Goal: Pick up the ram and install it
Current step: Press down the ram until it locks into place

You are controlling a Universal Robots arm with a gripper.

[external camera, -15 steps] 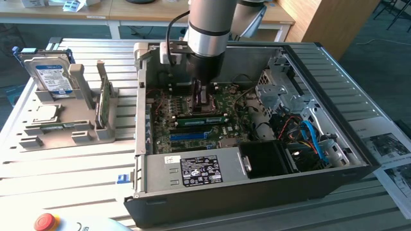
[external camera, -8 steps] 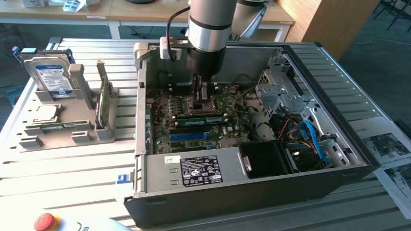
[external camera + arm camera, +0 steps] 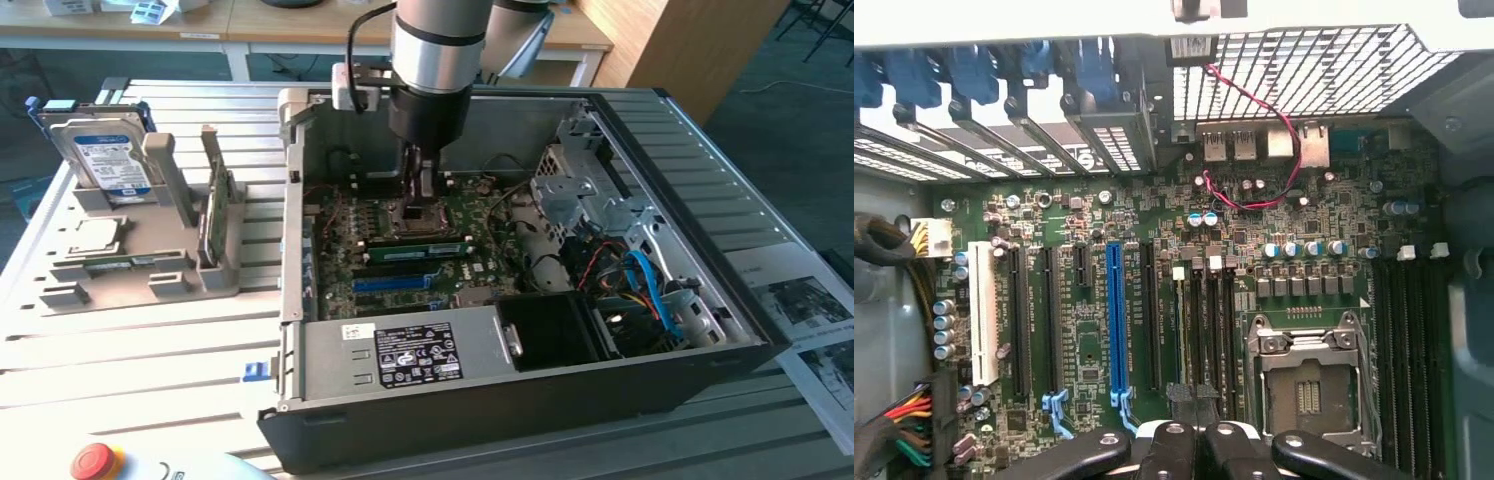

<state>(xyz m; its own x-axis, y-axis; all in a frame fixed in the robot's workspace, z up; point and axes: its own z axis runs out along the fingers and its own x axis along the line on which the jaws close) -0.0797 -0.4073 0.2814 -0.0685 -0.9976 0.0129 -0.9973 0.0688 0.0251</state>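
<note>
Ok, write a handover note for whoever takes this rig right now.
Claw: shut, low inside the open black computer case, over the green motherboard by the empty processor socket; nothing visible between its fingers.
Ram: the long narrow green circuit-board stick stands in a slot beside that socket.
Done: pickup and placing, apparently.
Left: full seating cannot be confirmed.

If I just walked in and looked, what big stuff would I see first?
First you'd spot the open black computer case in the middle of the slatted table, with its green motherboard showing. The robot arm reaches down into it, its gripper shut above the board near a green ram stick. At the exterior view's left, a silver hard drive with a blue label stands upright in a grey holder.
</note>
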